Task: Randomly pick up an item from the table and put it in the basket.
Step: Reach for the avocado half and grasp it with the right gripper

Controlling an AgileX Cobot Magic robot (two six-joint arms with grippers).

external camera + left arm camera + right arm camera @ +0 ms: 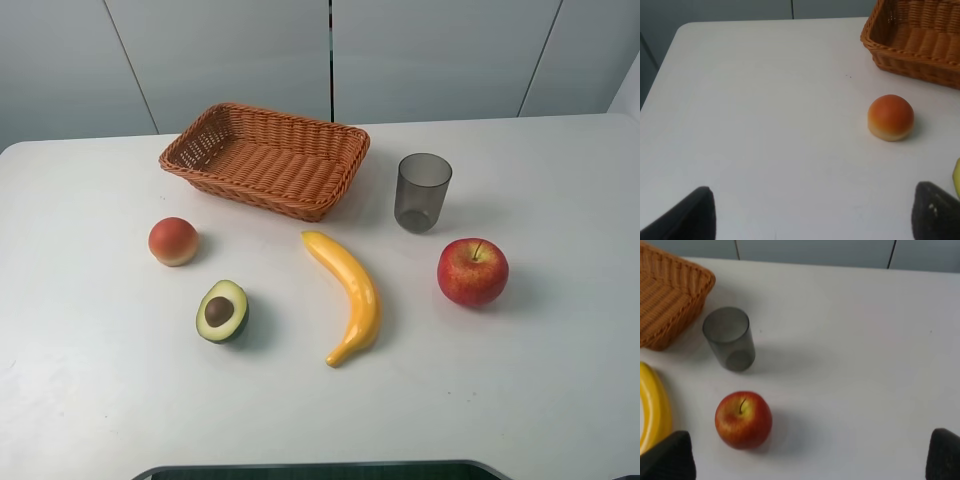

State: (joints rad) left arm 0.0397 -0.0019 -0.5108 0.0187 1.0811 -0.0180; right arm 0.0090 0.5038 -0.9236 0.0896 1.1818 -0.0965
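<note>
From the high camera, I can see the avocado half [222, 311] on the white table [90, 400]. It sits near the front left, just below the peach [173, 241] and to the left of the banana [350, 295]. I think it will be light and stiff, not squishy. Its round skin may be a bit slippery, so I would pinch it across its narrow middle, with one finger on each dark side. It lies with the cut side up. The skin is dark green, the inside is pale yellow-green, and a brown pit sits in the middle. The wicker basket [265, 160] is at the back, well apart from it and with nothing in it. A grey cup [422, 192] and a red apple [472, 271] are off to the right. No arm shows here.

From the left wrist camera, the left claw [815, 220] is wide apart and holds nothing. I see the peach [891, 117] and a corner of the basket [915, 45], and a sliver of the avocado half.

From the right wrist camera, the right claw [807, 460] is wide apart too, with nothing in it. The apple [743, 419], the cup [729, 338] and a bit of banana [655, 405] show here.
</note>
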